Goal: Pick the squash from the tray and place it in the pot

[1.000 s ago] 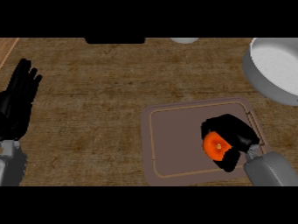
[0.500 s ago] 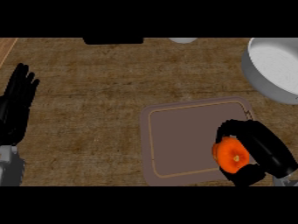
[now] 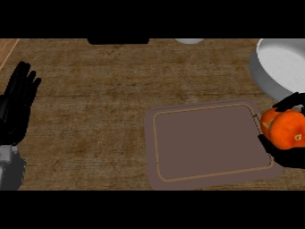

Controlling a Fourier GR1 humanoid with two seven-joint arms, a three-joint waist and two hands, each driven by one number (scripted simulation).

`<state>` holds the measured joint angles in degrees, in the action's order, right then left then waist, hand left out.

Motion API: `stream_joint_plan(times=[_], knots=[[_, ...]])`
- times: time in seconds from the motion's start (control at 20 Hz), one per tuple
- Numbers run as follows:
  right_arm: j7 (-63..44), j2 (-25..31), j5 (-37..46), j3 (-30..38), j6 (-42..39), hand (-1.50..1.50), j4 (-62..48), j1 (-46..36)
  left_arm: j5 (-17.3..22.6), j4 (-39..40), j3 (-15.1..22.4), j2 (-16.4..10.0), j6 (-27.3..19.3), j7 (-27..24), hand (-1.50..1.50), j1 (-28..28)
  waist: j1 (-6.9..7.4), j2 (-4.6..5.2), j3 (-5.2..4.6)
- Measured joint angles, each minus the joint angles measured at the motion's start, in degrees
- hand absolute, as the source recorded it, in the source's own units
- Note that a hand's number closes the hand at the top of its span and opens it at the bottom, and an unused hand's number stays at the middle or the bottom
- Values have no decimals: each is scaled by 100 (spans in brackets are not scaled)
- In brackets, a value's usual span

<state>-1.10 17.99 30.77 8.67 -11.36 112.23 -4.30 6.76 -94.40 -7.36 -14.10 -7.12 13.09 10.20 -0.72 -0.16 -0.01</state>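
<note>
Holding squash (image 3: 286, 129) in right hand (image 3: 297, 157), fingers (image 3: 294, 99) curled round it, at the tray's (image 3: 201, 143) right rim. Pot (image 3: 261, 77) just beyond the fingertips, near; probably a short carry forward. Left hand (image 3: 13, 109) open, resting well apart.
</note>
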Motion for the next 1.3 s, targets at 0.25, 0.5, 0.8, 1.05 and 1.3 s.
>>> stream_joint_plan(times=[0.25,0.5,0.8,1.05,1.3], knots=[[-48,422,-526,946,-108,150,-533,-542,-87,8,47,61,-30,15,0,72,53,11,-1],[168,727,-782,1367,-88,150,-1675,-1181,-159,-198,125,141,-68,181,0,62,96,18,1],[728,1137,-775,1577,94,150,-3552,-2093,-123,173,4,100,50,55,0,287,134,37,3],[1375,1345,-499,1646,641,150,-4798,-2570,-177,170,68,177,9,87,0,351,199,60,7],[1793,1648,601,1428,1900,150,-5686,-2729,-174,171,131,205,69,44,0,404,307,108,12]])
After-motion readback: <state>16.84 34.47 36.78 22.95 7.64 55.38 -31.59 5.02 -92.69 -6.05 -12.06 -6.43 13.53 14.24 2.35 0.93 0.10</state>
